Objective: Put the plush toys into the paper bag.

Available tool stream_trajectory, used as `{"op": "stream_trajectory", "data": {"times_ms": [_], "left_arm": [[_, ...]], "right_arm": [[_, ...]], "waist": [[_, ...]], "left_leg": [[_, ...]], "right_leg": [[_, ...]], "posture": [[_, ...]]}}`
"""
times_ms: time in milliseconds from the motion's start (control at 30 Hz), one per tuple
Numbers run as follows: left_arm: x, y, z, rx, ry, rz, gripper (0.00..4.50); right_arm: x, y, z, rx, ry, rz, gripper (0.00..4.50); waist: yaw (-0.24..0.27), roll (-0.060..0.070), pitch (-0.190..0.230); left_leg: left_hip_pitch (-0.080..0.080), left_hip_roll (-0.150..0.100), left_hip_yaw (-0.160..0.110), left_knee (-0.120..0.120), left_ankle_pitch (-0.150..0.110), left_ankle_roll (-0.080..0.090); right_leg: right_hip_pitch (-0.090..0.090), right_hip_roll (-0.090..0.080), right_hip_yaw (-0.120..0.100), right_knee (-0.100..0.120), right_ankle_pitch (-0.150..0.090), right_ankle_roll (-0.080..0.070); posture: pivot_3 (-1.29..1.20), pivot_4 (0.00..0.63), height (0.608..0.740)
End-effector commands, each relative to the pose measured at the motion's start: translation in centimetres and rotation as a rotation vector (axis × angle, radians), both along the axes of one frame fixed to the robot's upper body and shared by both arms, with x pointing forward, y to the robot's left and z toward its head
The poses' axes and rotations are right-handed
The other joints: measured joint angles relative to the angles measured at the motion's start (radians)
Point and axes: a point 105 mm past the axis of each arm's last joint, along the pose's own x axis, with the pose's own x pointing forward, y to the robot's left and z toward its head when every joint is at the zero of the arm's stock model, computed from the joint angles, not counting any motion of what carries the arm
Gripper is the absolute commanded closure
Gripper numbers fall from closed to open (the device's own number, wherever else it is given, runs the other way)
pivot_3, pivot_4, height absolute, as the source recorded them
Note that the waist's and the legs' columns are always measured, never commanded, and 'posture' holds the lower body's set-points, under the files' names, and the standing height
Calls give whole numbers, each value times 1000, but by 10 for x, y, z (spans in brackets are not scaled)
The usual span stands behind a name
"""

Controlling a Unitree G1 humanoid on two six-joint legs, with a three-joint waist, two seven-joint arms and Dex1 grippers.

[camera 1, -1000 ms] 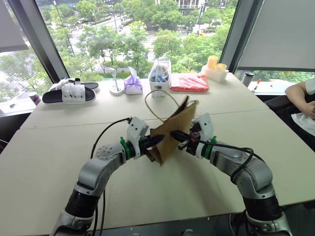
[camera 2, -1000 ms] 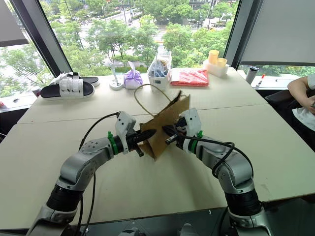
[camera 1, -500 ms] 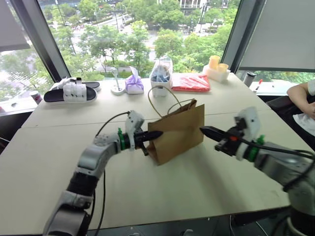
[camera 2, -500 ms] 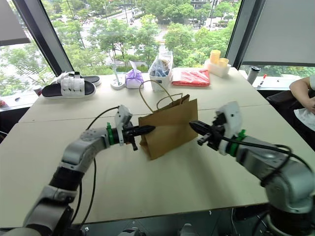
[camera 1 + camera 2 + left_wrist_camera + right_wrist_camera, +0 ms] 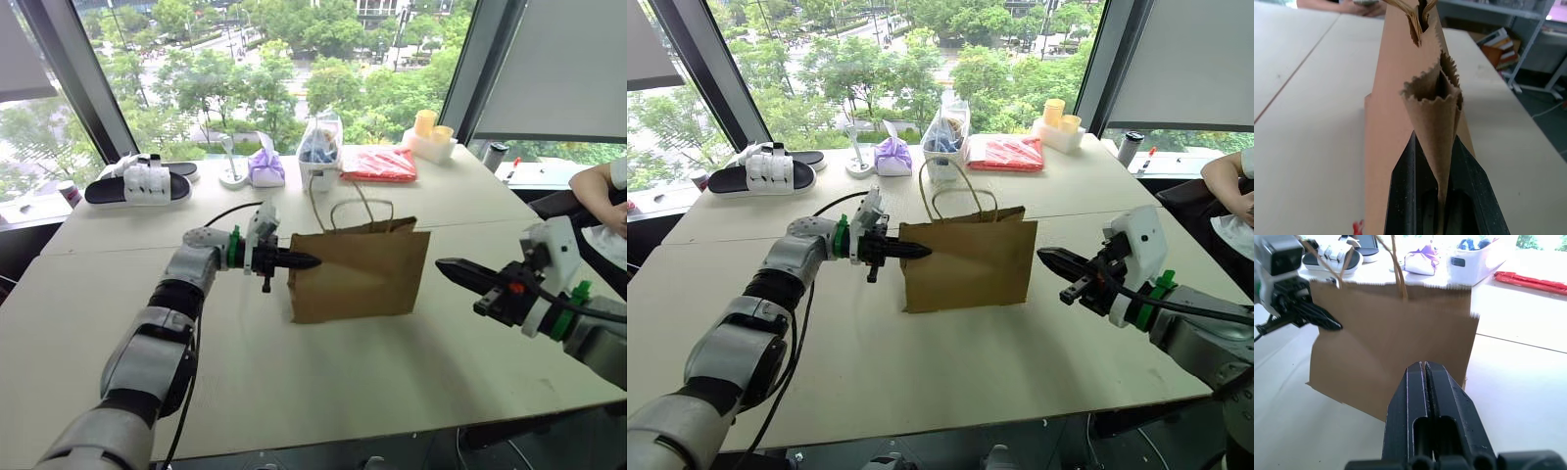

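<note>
The brown paper bag (image 5: pixel 358 269) stands upright in the middle of the table, broad side toward me, with its cord handles (image 5: pixel 361 208) up. My left gripper (image 5: pixel 312 261) points level at the bag's left edge and is shut on the folded side panel (image 5: pixel 1432 112) near the top. My right gripper (image 5: pixel 443 264) hovers shut and empty to the right of the bag, a hand's width from it, seen close in the right wrist view (image 5: pixel 1423 366). The plush toys are out of view.
Along the far table edge lie black-and-white slippers (image 5: pixel 137 184), a purple pouch (image 5: pixel 265 168), a clear plastic bag with blue contents (image 5: pixel 318 147), a red packet (image 5: pixel 377 164) and yellow cups (image 5: pixel 428 127). A person's arm (image 5: pixel 598 186) rests at the right edge.
The bag has swung from tilted and edge-on to standing broadside. My right gripper drew away from it to the right. My left gripper stayed nearly in place, still shut on the bag's edge.
</note>
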Motion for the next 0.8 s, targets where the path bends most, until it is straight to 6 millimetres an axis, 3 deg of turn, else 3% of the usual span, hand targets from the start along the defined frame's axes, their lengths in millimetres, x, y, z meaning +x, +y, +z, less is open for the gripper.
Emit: {"op": "stream_trajectory", "data": {"times_ms": [33,67,167,400,667,800], "left_arm": [[3,-5,7,29,-78,-23,4487],[4,-5,6,35,-84,-19,4487],[9,-2,2,53,-97,22,3646],[13,13,8,33,-118,73,128],[2,49,17,5,-115,197,18],[-24,71,27,-14,-114,310,18]], "right_arm": [[-4,0,11,-28,-63,-8,4500],[-4,1,11,-25,-63,-7,4500],[-3,1,11,-23,-65,-5,4500],[1,3,8,-36,-55,16,4500],[2,8,-5,-87,-5,93,4500],[6,7,-13,-130,17,130,4500]], "waist": [[3,0,0],[3,0,0],[3,0,0],[0,-1,0],[-6,0,0],[-5,0,0]], "left_leg": [[0,0,0,0,0,0],[-1,0,-1,1,0,0],[-1,0,-1,2,0,0],[-1,0,-1,2,0,0],[0,1,-1,2,-1,2],[-2,1,-2,4,-1,1]], "right_leg": [[0,0,0,0,0,0],[0,0,-1,0,0,0],[0,0,-1,0,0,0],[0,0,-1,1,0,0],[-1,0,-1,3,0,1],[-1,0,-1,3,0,1]], "posture": [[0,150,740],[0,150,740],[0,150,740],[0,150,740],[0,150,740],[0,150,740]]}}
